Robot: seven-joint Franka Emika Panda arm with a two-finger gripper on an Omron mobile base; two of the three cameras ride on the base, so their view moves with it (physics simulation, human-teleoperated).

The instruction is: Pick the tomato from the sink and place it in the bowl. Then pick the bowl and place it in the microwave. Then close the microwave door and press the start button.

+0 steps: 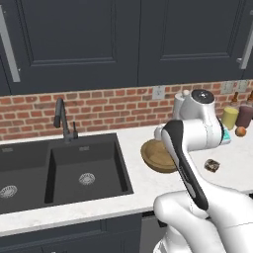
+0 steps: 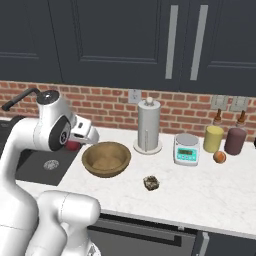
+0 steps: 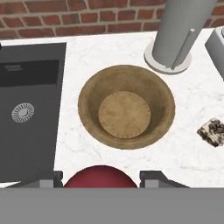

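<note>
The gripper clasps the tomato just beside the bowl — smooth, round, probably slippery and soft — best held lightly across its middle.

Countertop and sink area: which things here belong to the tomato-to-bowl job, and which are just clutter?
Job:
- glossy red tomato, held in the gripper
- shallow round wooden bowl, empty
- dark grey double sink

Lying about:
- grey paper towel holder
- white kitchen scale
- yellow and maroon bottles
- small orange-brown ball
- dark speckled lump
</note>
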